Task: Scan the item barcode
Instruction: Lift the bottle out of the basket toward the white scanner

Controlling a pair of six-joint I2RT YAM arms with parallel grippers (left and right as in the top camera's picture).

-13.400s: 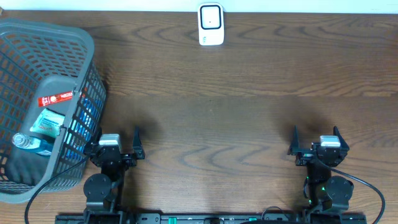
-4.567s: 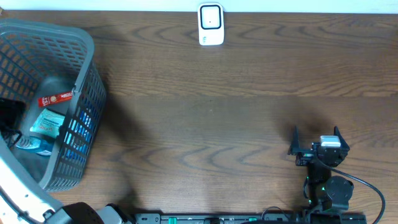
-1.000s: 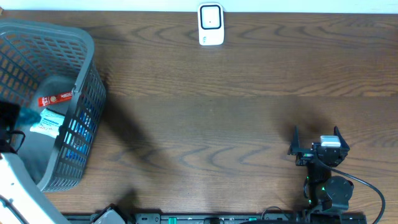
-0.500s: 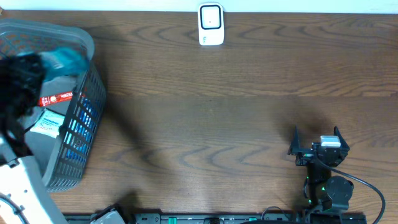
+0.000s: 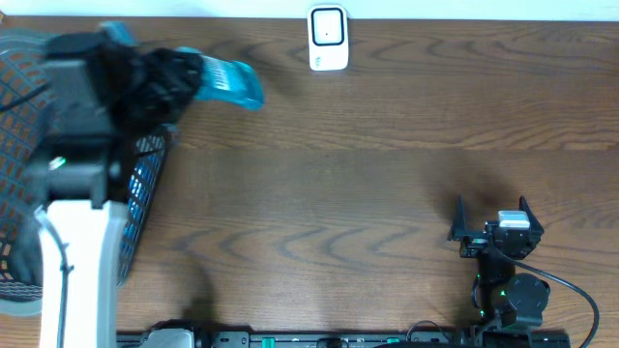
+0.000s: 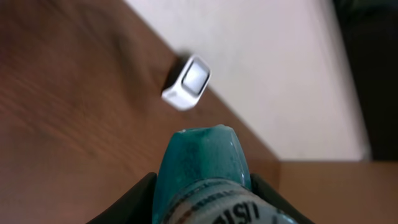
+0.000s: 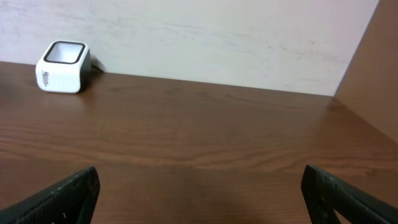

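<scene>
Fingers of the left gripper are clamped on a teal bottle, one dark finger pressed against each side of it. In the left wrist view the bottle fills the lower middle of the frame, its rounded teal end pointing away from the camera and a band of printed lettering, too blurred to read, near the bottom edge. Beyond that end, well apart from it, a small white barcode scanner sits on the brown wooden table close to a pale wall.

From overhead, the left gripper is raised and blurred, over the right edge of a grey mesh basket at the table's left side. The teal bottle sticks out of it to the right, lying roughly level above the tabletop, between the basket and the barcode scanner. The scanner stands at the far edge of the table, near the middle, and the bottle does not touch it.

At the near right of the table, the right gripper is low beside its base. Its fingers are spread wide with nothing between them, and its wrist view looks across bare tabletop to the scanner at far left against the wall.
</scene>
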